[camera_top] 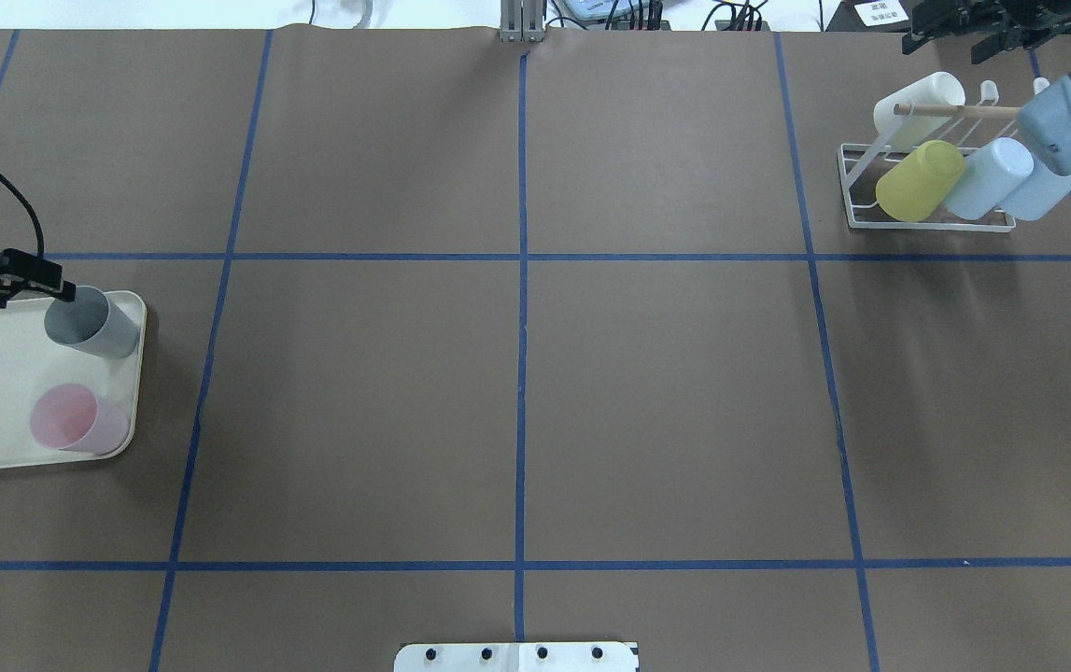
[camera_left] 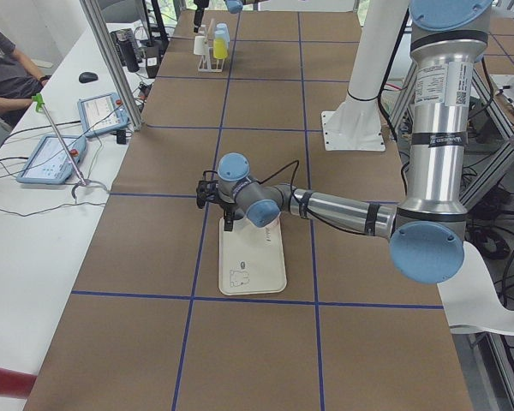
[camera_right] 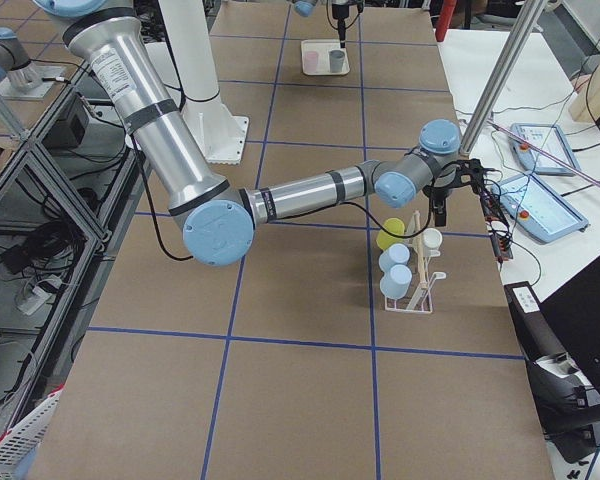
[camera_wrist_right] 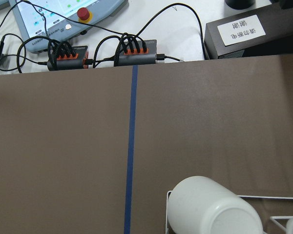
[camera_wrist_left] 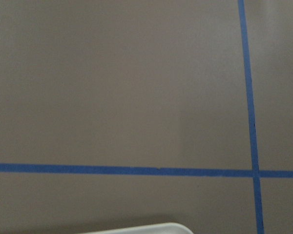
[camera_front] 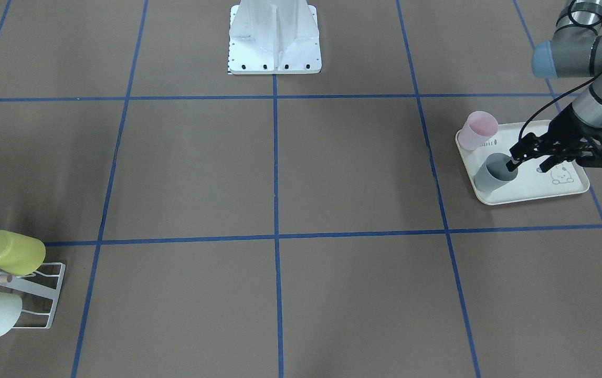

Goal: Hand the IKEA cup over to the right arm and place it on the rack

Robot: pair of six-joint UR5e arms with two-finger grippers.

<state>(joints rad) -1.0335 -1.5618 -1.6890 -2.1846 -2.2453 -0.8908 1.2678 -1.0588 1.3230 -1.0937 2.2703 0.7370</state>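
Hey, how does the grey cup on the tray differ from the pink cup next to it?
The grey cup is dark grey, while the pink cup is pale pink. The fingers of the left gripper are at the grey cup's rim, and nothing touches the pink cup. Both stand upright, mouths up, along the same edge of the tray.

A cream tray [camera_front: 537,185] with a small animal drawing lay on the brown table [camera_front: 332,168], which was gridded with blue tape [camera_front: 275,157]; two cable hubs [camera_wrist_right: 135,52] sat beyond its edge, and a person [camera_left: 4,68] sat nearby
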